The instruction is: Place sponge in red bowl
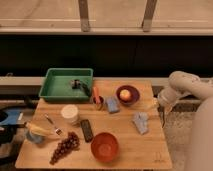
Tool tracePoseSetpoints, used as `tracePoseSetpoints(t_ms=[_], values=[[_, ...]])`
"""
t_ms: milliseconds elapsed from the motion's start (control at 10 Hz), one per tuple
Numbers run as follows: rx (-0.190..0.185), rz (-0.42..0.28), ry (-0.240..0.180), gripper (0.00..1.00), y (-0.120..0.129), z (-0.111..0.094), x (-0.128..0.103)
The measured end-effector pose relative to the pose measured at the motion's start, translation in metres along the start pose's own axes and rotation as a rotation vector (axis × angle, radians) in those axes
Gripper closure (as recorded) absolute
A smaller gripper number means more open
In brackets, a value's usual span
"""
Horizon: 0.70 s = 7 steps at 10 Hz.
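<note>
– At the right edge of the light wooden table (125, 155), what is that white thing?

– That is the robot's white arm (186, 84). Its gripper (159, 105) hangs low, just past the table's side. I cannot tell if it is spread or pressed together. It holds nothing that I can see.

– Where is the sponge?

– The small blue block-shaped sponge (112, 104) lies well away from the gripper, toward the middle of the table. It is about level with the gripper, on the picture's left of it.

– What does it look like?

– It is a soft blue block with flat sides. It lies flat on the wood. Nothing sits on top of it.

– Which way does it point?

– Its long side runs from the far edge of the table toward the near edge, leaning a little.

– What is next to it?

– A small cup with orange things standing in it (97, 99) is just beside it, on the side away from the gripper. A dark red bowl with a yellow fruit inside (128, 94) sits between the sponge and the gripper, a bit farther back.

– And the red bowl?

– The round red-orange bowl (105, 146) sits near the front edge, well apart from the gripper and from the sponge. A pale blue-grey crumpled thing (141, 122) lies between that bowl and the gripper.
</note>
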Motion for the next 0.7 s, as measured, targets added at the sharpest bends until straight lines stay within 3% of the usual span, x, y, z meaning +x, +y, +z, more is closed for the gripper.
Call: tracePoseSetpoints(t_ms=[700], values=[[-0.005,-0.05,-0.008,0.28,0.017,-0.003,-0.008]])
